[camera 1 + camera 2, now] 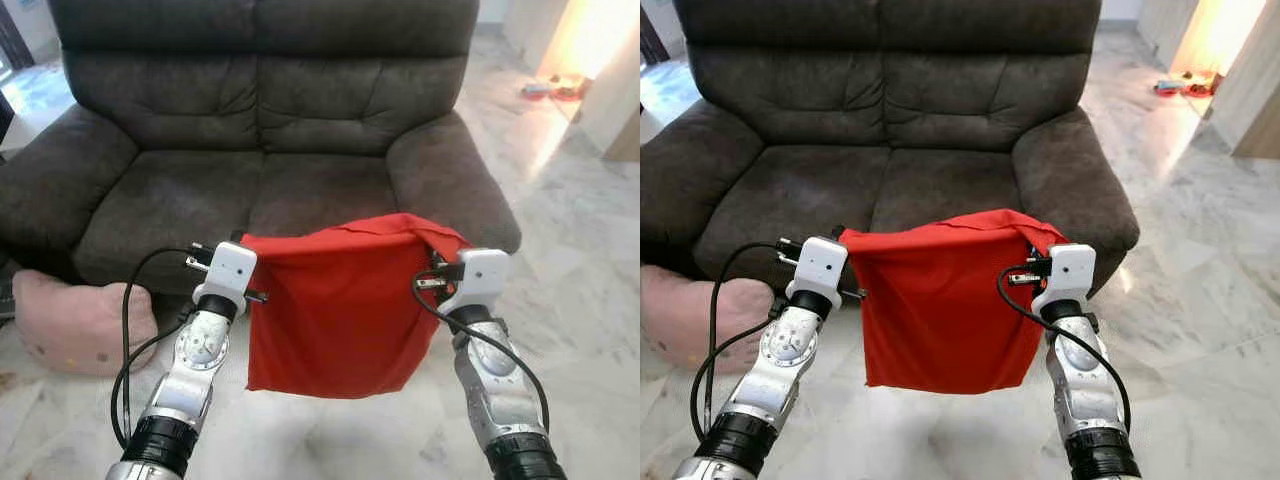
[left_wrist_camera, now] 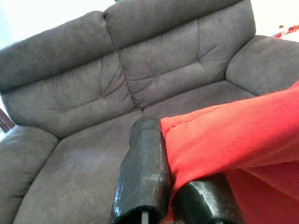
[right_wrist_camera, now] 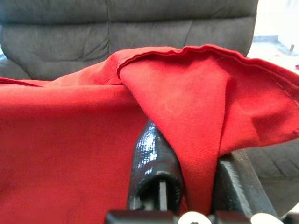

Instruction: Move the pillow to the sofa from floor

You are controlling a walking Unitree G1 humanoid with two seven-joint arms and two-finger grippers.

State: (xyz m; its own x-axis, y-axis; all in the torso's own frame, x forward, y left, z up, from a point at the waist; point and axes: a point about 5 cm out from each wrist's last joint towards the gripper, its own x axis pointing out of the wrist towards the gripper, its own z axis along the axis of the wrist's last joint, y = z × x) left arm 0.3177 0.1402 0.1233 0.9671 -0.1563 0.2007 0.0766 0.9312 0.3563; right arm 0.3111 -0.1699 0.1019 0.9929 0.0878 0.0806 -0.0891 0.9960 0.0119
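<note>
— What is up close?
— Two grippers hold up a red cloth (image 1: 340, 310). The left gripper (image 2: 170, 196) pinches one top corner. The right gripper (image 3: 196, 186) pinches the other top corner. The cloth hangs flat between them, off the floor (image 1: 580, 330), just in front of the sofa (image 1: 200, 190).
— And lower down?
— A pink pillow (image 1: 75, 325) lies on the floor by the sofa's left arm.
— What is the room like?
— The floor is shiny white marble. The sofa is dark grey with two seats. Far off on the right, warm light shines and small bright things (image 1: 552, 89) sit on the floor.
</note>
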